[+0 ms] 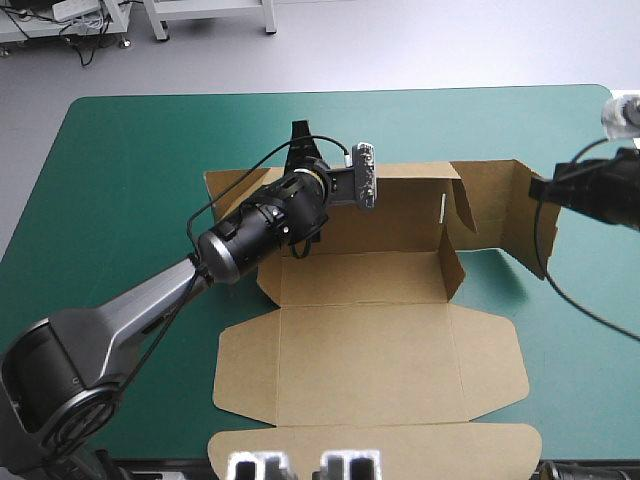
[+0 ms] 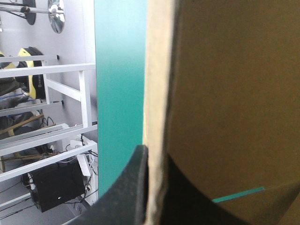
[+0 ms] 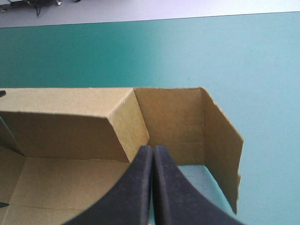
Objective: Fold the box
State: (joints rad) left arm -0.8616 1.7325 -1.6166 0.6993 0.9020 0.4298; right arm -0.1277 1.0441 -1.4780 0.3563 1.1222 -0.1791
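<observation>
The left gripper [image 2: 157,161] pinches the far wall of the box [image 1: 360,350] at 11 o'clock. The right gripper [image 3: 153,149], at 2 o'clock, is closed on nothing.

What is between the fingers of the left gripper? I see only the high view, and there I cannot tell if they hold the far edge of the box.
Observer: In the left wrist view the left gripper is shut on the box: the board's pale cut edge stands between its two fingers.
Operator: And does the right gripper hold any board?
Observer: The right wrist view shows no board between its fingers; they meet in one pointed arch.
Operator: What is ahead of them?
Observer: An upright flap of the box, its brown face toward the gripper; whether the tips touch it, I cannot tell.
</observation>
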